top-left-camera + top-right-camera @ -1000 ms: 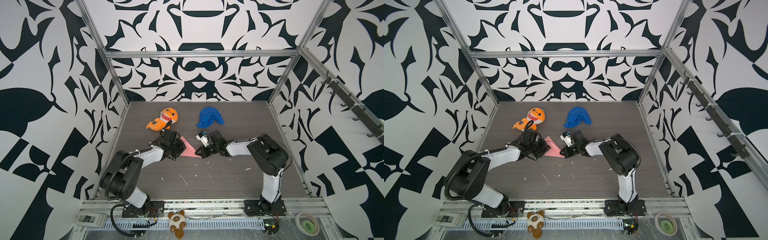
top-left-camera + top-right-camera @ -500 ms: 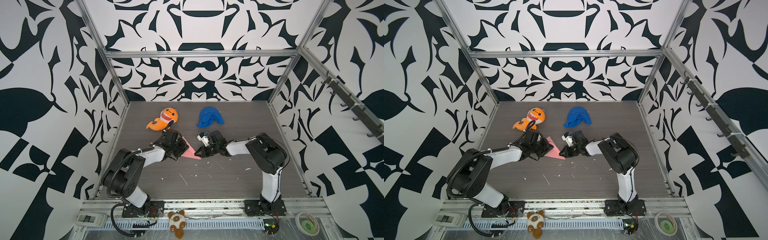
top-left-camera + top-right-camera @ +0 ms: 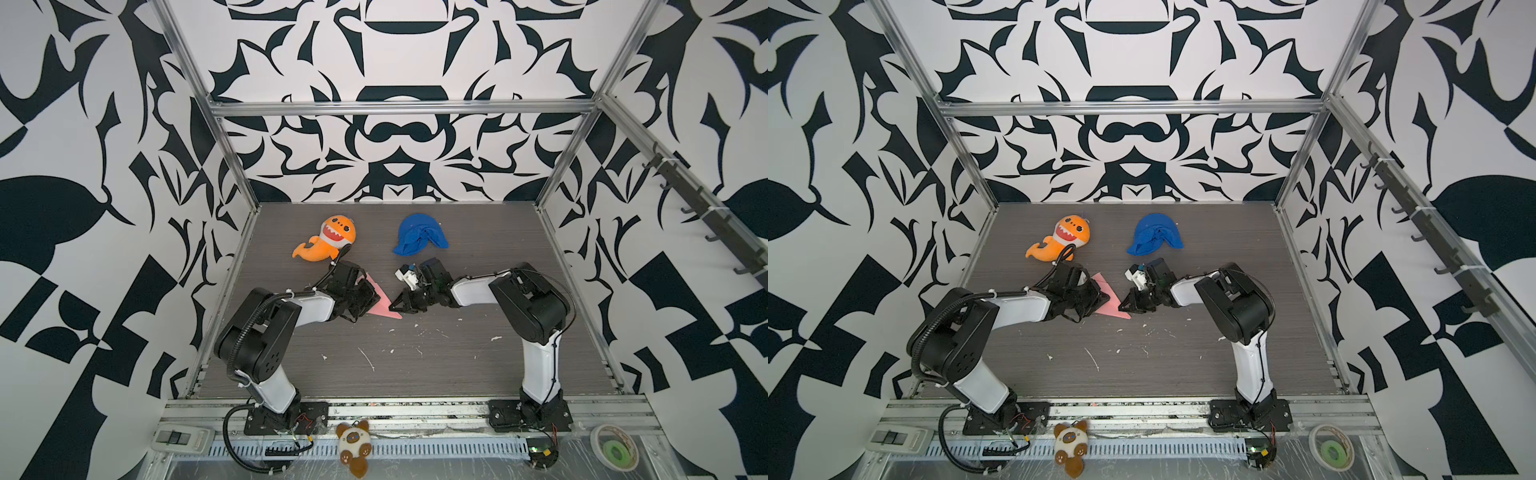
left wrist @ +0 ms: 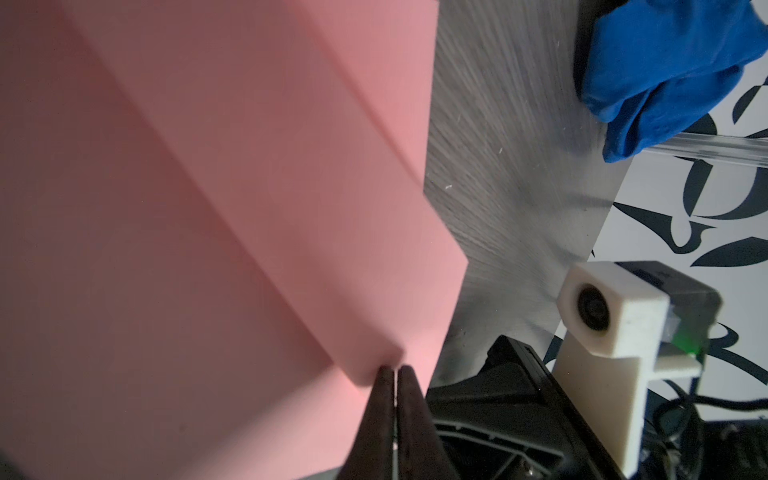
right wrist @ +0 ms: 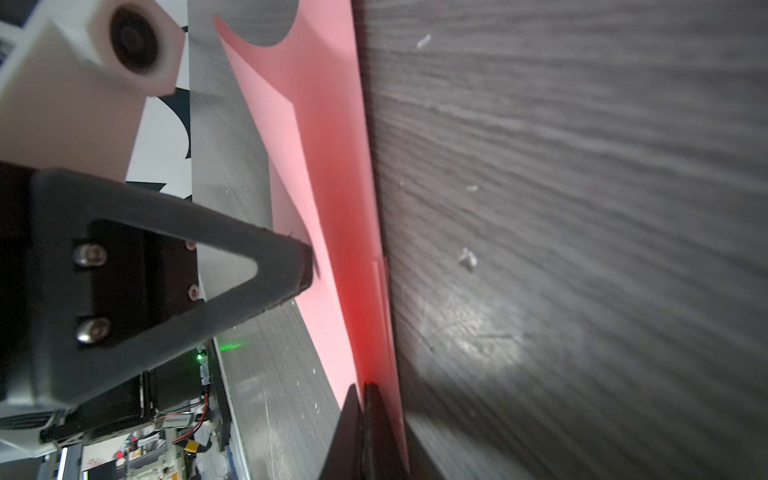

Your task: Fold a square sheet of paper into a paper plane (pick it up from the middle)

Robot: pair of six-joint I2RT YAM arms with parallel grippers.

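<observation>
Top views, left to right.

- The orange shark plush toy [image 3: 328, 245] lies upper left on the dark grey wood-grain worktop [image 3: 457, 365]. It sits just behind the left arm's wrist, and I can't tell whether they touch.
- A small brown-and-white plush [image 3: 353, 451] sits on the front rail, bottom centre.
- The left hand [image 3: 371, 300] is low at centre frame with its jaws closed to a hairline gap. In the left wrist view the tips pinch the end of a fold ridge in the thin matte pink paper sheet [image 4: 208, 208].
- The pink paper sheet is at centre frame between the two hands. It is folded to a narrow pointed shape with the sharp end toward lower right, and the left hand partly covers it. The right wrist view shows several layers, with one long edge meeting the worktop. How much of it is lifted I can't tell.
- The right hand [image 3: 392, 307] is just right of the paper. Its jaws are fully closed, nipping the paper near the sharp end [image 5: 365, 388].
- The crumpled blue cloth lump [image 3: 419, 239] is upper centre-right, behind the right hand and apart from it.
- White scraps [image 3: 365, 359] are scattered across the lower centre of the worktop.
- A tape roll with a green core [image 3: 616, 451] is in the lower right corner, off the worktop.
</observation>
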